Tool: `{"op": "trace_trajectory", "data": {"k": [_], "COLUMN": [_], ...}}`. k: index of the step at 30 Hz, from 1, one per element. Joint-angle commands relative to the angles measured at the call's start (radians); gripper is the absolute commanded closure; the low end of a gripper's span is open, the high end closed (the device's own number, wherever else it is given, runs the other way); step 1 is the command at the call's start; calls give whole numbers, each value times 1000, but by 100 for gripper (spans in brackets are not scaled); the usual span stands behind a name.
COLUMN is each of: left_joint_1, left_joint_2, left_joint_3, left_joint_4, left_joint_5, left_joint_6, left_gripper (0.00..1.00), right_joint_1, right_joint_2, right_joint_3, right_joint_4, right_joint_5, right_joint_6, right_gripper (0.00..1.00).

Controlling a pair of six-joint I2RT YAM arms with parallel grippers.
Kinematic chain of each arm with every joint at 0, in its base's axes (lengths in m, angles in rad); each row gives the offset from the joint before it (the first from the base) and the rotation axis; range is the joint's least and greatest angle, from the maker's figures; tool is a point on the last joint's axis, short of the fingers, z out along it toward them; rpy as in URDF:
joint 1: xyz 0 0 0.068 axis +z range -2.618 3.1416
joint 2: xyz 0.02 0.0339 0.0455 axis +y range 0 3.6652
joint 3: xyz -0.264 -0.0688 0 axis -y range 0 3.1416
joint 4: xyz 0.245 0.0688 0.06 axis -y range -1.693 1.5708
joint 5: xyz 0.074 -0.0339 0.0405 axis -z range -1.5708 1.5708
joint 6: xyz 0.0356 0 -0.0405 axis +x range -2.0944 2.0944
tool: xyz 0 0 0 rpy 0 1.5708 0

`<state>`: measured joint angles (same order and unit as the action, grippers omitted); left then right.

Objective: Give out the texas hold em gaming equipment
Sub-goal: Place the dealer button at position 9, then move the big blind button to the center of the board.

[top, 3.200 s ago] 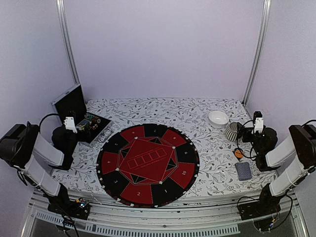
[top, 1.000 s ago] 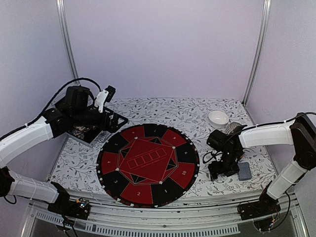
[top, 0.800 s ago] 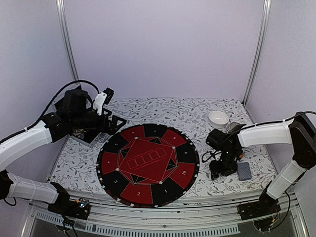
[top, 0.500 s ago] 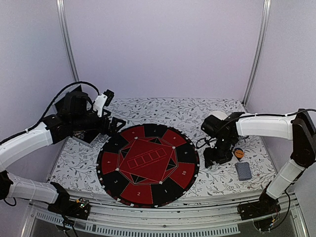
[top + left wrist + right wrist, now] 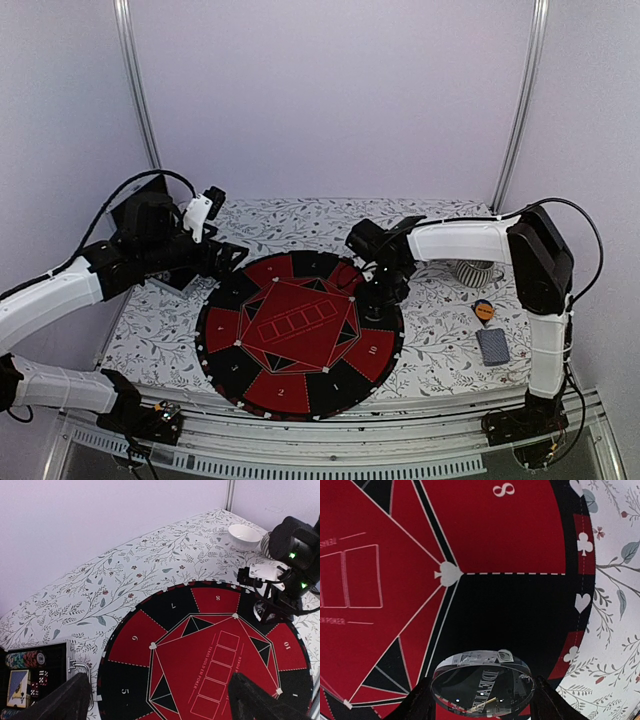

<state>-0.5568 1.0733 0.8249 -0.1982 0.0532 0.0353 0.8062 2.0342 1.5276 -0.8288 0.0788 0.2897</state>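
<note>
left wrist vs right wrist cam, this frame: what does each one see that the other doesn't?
Left wrist only: the white bowl, the open case with chip stacks and a card, and the right arm seen from outside, reaching over the mat. Right wrist only: the lettering on the clear round button clamped between the fingers of the right gripper. Both: the round red-and-black mat, including sector 8.

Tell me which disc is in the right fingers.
The glassy dealer button, gripped over the mat's black segment beside the 8. The orange disc lies loose on the floral cloth near the card deck.
</note>
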Motion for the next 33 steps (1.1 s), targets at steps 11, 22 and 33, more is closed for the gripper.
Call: {"op": "trace_trajectory", "data": {"k": [11, 22, 33], "left_joint_1": [-9, -9, -9], "left_joint_2": [-13, -13, -17], "left_joint_3": [-18, -21, -23], "left_joint_4": [34, 36, 36], "left_joint_5": [-23, -25, -21], "left_joint_6": [27, 29, 32], "left_gripper": [2, 2, 2], "right_joint_1": [0, -134, -548], "right_joint_2": [99, -278, -558], "right_joint_3": [108, -176, -534], "right_joint_4": [-15, -51, 91], "right_joint_5": [26, 83, 21], "right_joint_6": [-82, -11, -14], "right_gripper": [0, 1, 1]}}
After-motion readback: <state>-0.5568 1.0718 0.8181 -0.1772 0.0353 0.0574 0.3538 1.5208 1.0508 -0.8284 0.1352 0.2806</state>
